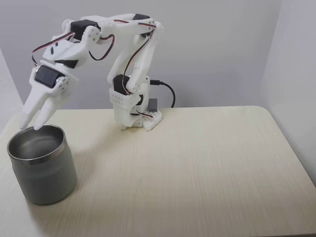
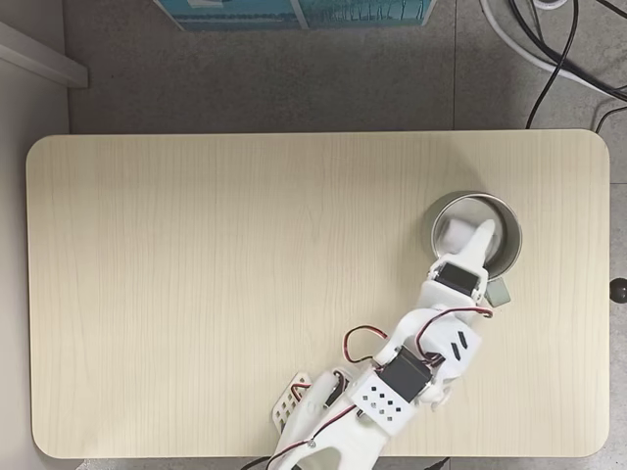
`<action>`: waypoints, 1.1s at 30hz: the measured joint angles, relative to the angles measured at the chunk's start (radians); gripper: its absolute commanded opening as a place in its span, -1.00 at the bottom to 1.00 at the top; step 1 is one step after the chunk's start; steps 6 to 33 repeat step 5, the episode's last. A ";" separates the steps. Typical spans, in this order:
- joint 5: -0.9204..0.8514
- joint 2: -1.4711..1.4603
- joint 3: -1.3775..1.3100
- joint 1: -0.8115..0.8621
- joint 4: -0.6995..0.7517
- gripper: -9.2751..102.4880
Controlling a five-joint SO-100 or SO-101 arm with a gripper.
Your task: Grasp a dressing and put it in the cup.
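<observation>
Gripper (image 1: 30, 126) of the white arm hangs over the far rim of the cup (image 1: 47, 173) in a fixed view from the front, its two long white fingers (image 1: 44, 112) pointing down and spread slightly apart at the tips, with nothing seen between them. In a fixed view from above, the gripper (image 2: 472, 245) reaches over the cup's (image 2: 509, 257) opening from the arm's side, and a small white roll, the dressing (image 2: 453, 235), lies inside the cup against the left part of its wall, just beside the fingertip. From the front the inside of the cup is dark and the dressing cannot be made out there. The cup stands upright near the left front corner of the pale wooden table (image 1: 197, 168); seen from above it sits close to the right edge of the table (image 2: 245, 274). The arm's base (image 1: 140, 118) stands at the back of the table, well apart from the cup, with a black cable (image 1: 168, 91) running from it.
</observation>
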 measured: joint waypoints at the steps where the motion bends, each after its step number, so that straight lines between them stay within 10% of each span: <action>1: 0.000 0.000 0.000 -0.005 0.000 -0.52; 33: -0.009 0.000 0.000 -0.014 0.000 -0.52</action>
